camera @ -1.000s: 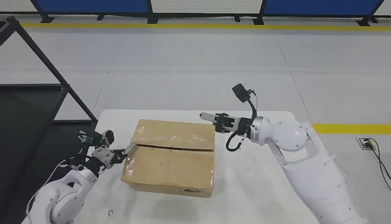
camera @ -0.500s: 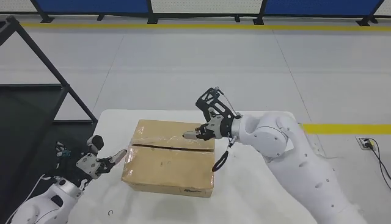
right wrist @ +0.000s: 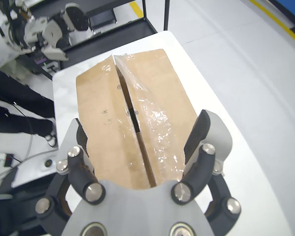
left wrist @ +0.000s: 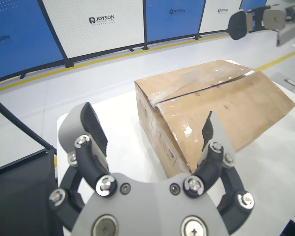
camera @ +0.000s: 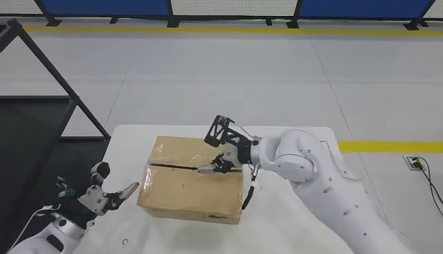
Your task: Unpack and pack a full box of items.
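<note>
The right pincer [right wrist: 140,128] hangs open and empty over the brown cardboard box [camera: 187,192]. The left pincer [left wrist: 150,116] is open beside it.

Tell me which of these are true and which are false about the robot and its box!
1. The cardboard box sits on the white table. True.
2. The box's top flaps stand wide open. False: they lie down, with just a thin slit between them.
3. The left gripper is squeezing the box. False: it is open beside the box's end, gripping nothing.
4. The right gripper is open over the box's top. True.
</note>
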`<state>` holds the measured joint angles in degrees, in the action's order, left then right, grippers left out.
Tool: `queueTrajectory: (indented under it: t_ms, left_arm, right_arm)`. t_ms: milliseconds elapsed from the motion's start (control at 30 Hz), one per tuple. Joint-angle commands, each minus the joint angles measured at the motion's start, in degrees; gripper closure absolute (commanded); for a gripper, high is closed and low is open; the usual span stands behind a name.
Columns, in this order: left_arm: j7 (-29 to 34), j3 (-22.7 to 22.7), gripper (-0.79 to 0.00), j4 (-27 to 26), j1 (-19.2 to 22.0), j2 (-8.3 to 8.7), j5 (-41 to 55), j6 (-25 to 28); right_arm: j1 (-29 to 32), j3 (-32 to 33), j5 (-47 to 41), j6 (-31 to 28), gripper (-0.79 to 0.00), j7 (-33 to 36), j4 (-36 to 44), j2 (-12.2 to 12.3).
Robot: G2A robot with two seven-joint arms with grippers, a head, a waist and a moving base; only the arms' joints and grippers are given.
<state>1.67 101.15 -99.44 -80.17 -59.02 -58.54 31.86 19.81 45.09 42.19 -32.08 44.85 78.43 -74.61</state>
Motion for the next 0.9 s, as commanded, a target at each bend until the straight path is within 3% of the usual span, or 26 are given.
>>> queueTrajectory:
  t_ms: [0,167,400,667,867]
  left_arm:
    - [2.3,-1.1,-0.785,0.8,2.8,-0.15,2.1,-3.2]
    - [8.1,-3.6,-0.785,2.7,8.2,-0.6,5.7,-12.4]
    - [8.3,-3.8,-0.785,2.8,8.0,-0.63,5.8,-12.5]
    - [12.3,-8.5,-0.785,4.3,11.0,-0.98,4.1,-15.0]
    - [11.6,-12.0,-0.785,6.3,12.6,-1.46,0.4,-19.0]
  right_arm:
    - [-2.6,-3.5,5.7,1.2,-0.785,-1.7,-1.6,-1.2]
    - [-4.8,-6.4,9.1,1.8,-0.785,-1.7,-2.9,-2.3]
    - [-4.4,-6.6,9.3,1.3,-0.785,-3.0,-2.3,-2.3]
    - [-6.0,-12.5,26.3,3.7,-0.785,-12.4,-3.9,-4.5]
    - [-7.3,-16.2,32.7,7.0,-0.785,-15.5,-7.5,-6.9]
